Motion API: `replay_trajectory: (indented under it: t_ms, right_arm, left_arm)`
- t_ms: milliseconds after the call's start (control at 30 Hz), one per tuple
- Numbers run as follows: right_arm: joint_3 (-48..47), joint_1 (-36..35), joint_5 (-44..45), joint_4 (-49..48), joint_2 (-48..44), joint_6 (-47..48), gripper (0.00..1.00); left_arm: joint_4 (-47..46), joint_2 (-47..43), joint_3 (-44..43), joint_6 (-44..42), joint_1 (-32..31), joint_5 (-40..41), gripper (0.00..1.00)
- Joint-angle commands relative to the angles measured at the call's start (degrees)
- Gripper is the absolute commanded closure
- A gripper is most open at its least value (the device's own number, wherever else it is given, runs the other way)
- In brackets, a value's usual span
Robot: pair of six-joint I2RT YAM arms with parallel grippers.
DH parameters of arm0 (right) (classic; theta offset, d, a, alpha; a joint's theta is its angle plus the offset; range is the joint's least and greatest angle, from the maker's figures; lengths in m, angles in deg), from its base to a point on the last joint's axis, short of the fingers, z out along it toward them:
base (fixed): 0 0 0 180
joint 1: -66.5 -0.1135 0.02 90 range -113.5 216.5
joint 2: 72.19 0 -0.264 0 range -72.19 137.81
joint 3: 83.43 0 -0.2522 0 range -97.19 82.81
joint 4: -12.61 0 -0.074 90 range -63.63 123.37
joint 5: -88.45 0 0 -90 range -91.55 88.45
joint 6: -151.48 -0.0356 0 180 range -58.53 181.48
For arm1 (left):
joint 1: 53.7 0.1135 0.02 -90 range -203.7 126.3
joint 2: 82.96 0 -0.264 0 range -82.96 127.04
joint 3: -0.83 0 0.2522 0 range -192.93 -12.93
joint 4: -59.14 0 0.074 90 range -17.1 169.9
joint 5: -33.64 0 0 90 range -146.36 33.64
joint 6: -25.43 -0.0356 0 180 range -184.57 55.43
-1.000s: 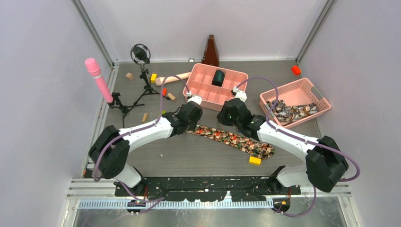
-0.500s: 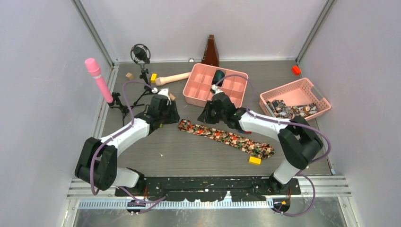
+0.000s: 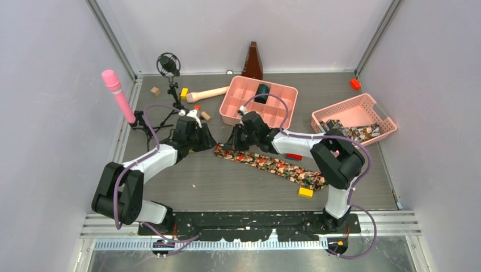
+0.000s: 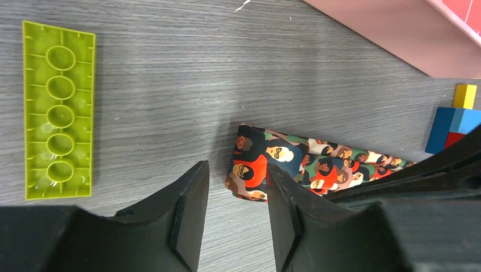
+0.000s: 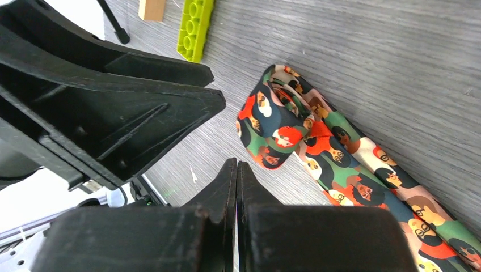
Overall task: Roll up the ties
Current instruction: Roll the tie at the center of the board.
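Worktop [image 3: 227,187] grey wood-grain, walls [image 3: 227,28] pale; tie [image 3: 272,165] diagonal at centre, left-edge end curled; left gripper [image 4: 236,170] spread; right gripper [image 5: 236,165] pressed together.

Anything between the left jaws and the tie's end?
Nothing visible does. The tie's rolled end lies in line with the gap of the open left gripper; the lime brick sits off to the side.

bright, even light; soft shadows; sharp.
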Motion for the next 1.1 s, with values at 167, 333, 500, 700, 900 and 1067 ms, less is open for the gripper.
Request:
replay_trajectory:
  t_ms: [167, 333, 500, 700, 900, 1067]
  right_arm:
    - [-2.5, -0.3, -2.5, -2.3, 2.6, -1.3, 1.0]
    - [-2.5, -0.2, -2.1, -2.5, 2.9, -1.3, 1.0]
    - [-2.5, -0.3, -1.4, -2.1, 3.6, -1.3, 1.0]
    - [-2.4, -0.2, -0.7, -1.5, 4.7, -1.7, 1.0]
    - [-2.3, -0.3, 1.3, 0.7, 4.7, -1.5, 1.0]
    - [-1.8, -0.2, 3.7, 3.5, 3.7, -0.9, 1.0]
  left_arm:
    - [-6.2, 2.5, 0.5, 1.8, 0.9, -4.0, 0.58]
    - [-6.4, 2.9, 0.4, 1.7, 1.1, -4.0, 0.58]
    - [-6.5, 3.3, 0.7, 1.8, 1.4, -4.2, 0.58]
    - [-6.8, 3.3, 1.0, 1.8, 1.7, -4.6, 0.58]
    - [-7.3, 3.6, 1.0, 1.8, 1.9, -5.6, 0.57]
    - [-8.7, 4.6, 1.2, 2.2, 1.9, -8.8, 0.39]
